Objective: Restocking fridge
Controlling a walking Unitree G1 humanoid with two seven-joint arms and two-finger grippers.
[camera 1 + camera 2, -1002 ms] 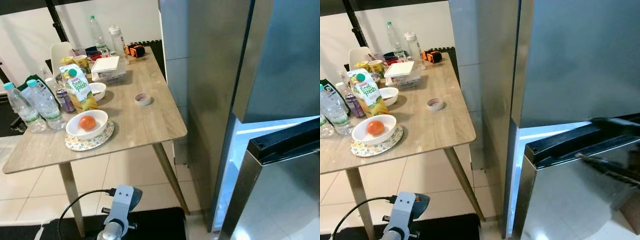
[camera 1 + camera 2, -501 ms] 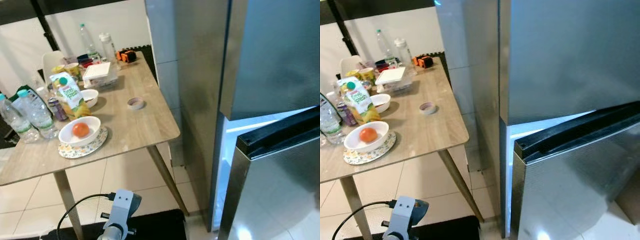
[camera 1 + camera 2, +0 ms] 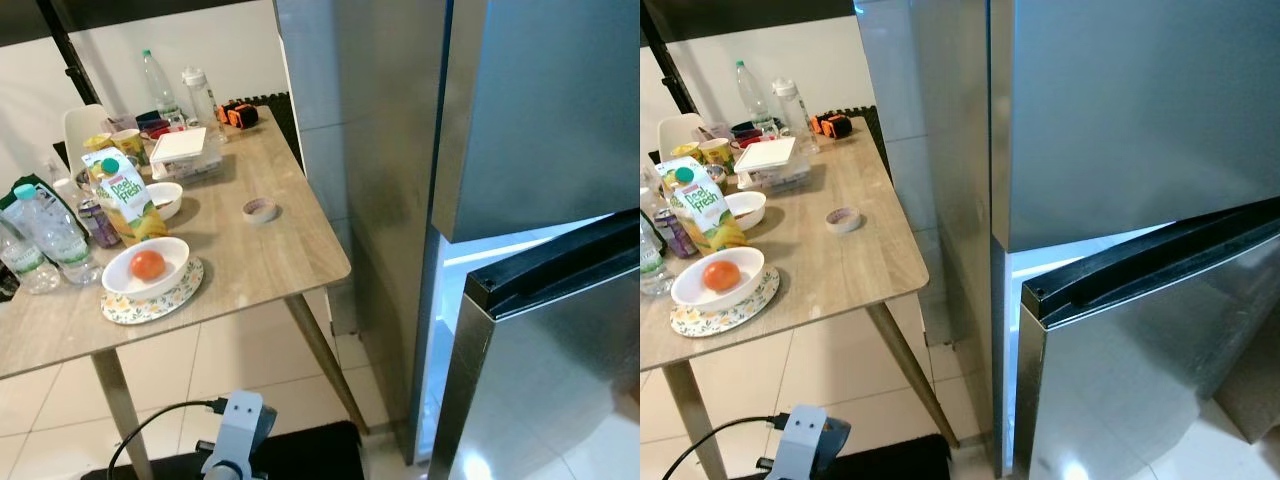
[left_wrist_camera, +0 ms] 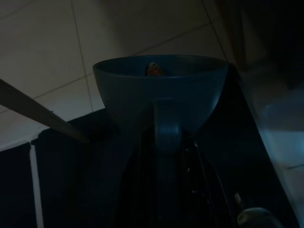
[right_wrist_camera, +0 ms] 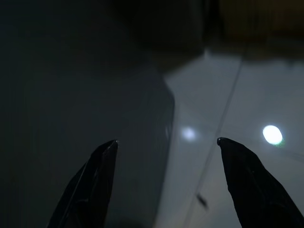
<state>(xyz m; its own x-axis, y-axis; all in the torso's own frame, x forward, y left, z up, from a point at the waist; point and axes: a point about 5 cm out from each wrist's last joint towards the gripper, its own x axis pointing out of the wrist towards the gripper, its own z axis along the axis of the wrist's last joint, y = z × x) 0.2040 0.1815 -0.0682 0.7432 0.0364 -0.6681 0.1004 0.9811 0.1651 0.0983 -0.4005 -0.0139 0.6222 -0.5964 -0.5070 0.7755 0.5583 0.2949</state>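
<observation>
The steel fridge [image 3: 1120, 110] stands on the right, its lower door [image 3: 1140, 370] ajar with a lit gap [image 3: 1007, 360] along its left edge. On the wooden table [image 3: 270, 260] to the left stand a juice carton [image 3: 122, 195], water bottles [image 3: 50, 235] and a white bowl holding an orange fruit [image 3: 146, 268]. My left arm [image 3: 235, 440] hangs low beside the table leg. In the dark left wrist view a blue-grey mug is held by its handle in the gripper. My right gripper [image 5: 165, 140] is open before a dim steel surface.
A small tape roll [image 3: 260, 209], a white lidded box [image 3: 183, 150], cups and more bottles are on the table. A black mat [image 3: 310, 450] lies on the tiled floor at my feet. The open door edge juts out toward me.
The whole picture has slid left, so the camera has turned toward the fridge. The lower door stays ajar and the table items have not moved.
</observation>
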